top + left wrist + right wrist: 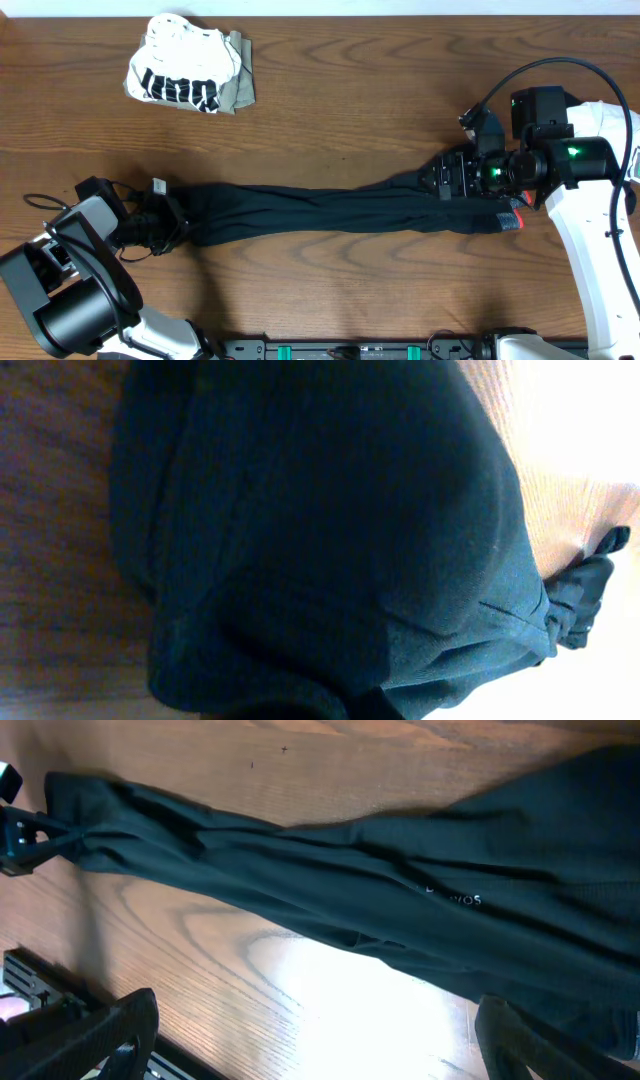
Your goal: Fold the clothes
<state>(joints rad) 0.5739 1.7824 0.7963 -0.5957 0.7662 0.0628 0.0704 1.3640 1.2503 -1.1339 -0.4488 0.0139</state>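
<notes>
Fold not yet begun: from the far left, my left end effector (168, 215) sits at the leg ends of the black trousers (320, 208). Its own camera shows just dark cloth with bare wood on both sides, but the right wrist view shows the fabric gathering to a pinch at it, so I judge it clamped on the hems. The risk on this side, as I see it, is a thin hold. If only one layer or one leg is caught, lifting it across would leave the other leg trailing on the worktop (350, 100) and the fold would land skewed. In the middle, the legs lie long and narrow with twists along them, and a fold made over those creases would lock them in. On the right, my right end effector (452, 180) hangs over the hip end with its fingers (100, 1030) spread wide and holding nothing. With that end loose, a pull from the left could drag the whole garment along the wood instead of doubling it over. The trousers run in one band across the worktop, hems at the left end effector and seat beneath the right one. The grey, red-edged waistband (513, 220) lies just past the right end effector toward the near edge. The white printed top (180, 75) and an olive piece (240, 85) sit bundled well apart at the far left corner.
</notes>
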